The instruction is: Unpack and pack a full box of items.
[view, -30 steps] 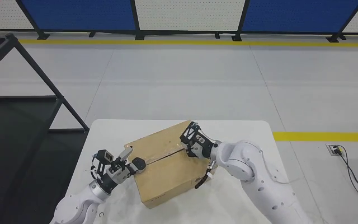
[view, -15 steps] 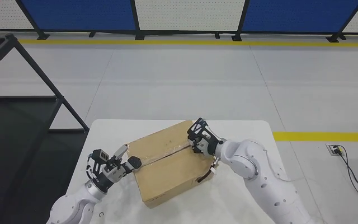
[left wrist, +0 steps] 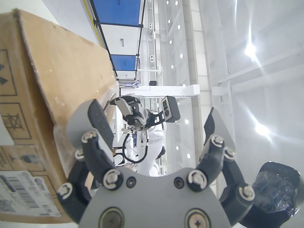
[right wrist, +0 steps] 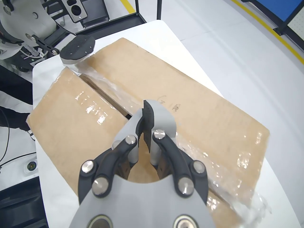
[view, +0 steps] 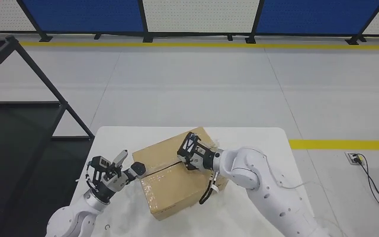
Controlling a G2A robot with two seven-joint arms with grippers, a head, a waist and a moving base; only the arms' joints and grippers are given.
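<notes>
A taped cardboard box [view: 172,186] lies slantwise in the middle of the white table [view: 260,139]. Clear tape [right wrist: 106,84] runs crinkled along its top seam. My right gripper [view: 189,155] is shut, its fingertips [right wrist: 147,112] pressed down on the seam near the box's middle; I cannot tell whether any tape is pinched between them. My left gripper [view: 130,163] is open at the box's left end. One of its pads [right wrist: 77,46] rests against the top edge where the tape begins. The left wrist view has the box's side [left wrist: 59,60] beside the spread left gripper [left wrist: 156,124].
A black metal rack [view: 35,89] stands off the table's left side. The table's near and left edges lie close to the left arm. Bare tabletop lies right of and behind the box.
My right gripper slid along the seam from the box's right end toward its middle. The left gripper drew slightly left along the box's end.
</notes>
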